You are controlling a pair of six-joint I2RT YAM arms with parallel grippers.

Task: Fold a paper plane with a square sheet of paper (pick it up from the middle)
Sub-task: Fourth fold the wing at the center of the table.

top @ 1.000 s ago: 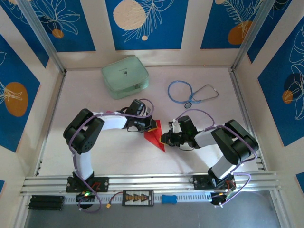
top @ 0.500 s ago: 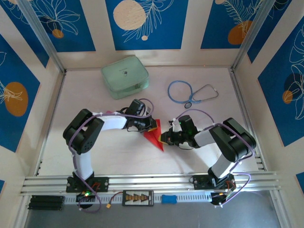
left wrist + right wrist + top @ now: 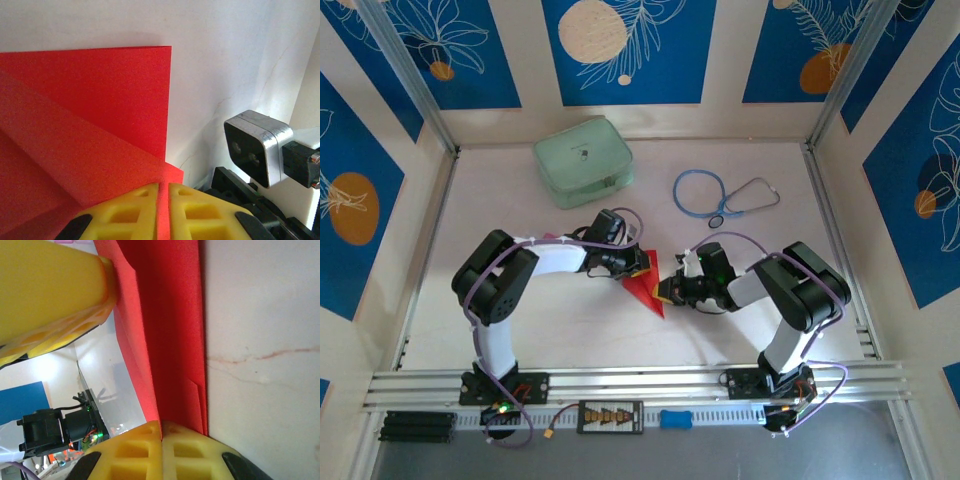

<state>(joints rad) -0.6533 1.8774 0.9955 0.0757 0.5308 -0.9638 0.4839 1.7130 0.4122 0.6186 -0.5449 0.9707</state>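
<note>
The square sheet of paper (image 3: 648, 286) is bright red and folded into a pointed wedge; it lies mid-table between my two grippers. From the left, my left gripper (image 3: 638, 266) is shut on its upper edge. In the left wrist view the yellow fingertips (image 3: 163, 186) pinch a red layer of the paper (image 3: 100, 115), whose flaps are creased diagonally. From the right, my right gripper (image 3: 666, 290) is shut on the paper's other side. In the right wrist view its jaws (image 3: 161, 425) meet on a raised fold of the paper (image 3: 165, 315), with the left gripper's yellow finger (image 3: 50, 295) beyond.
A pale green case (image 3: 583, 162) lies at the back left. A blue stethoscope (image 3: 720, 195) lies at the back right. The aluminium rail (image 3: 640, 380) runs along the near edge, and panelled walls close in the table's sides and back.
My right gripper has closed fully on the paper and its elbow has shifted slightly left. The left gripper and the paper have held their place.
</note>
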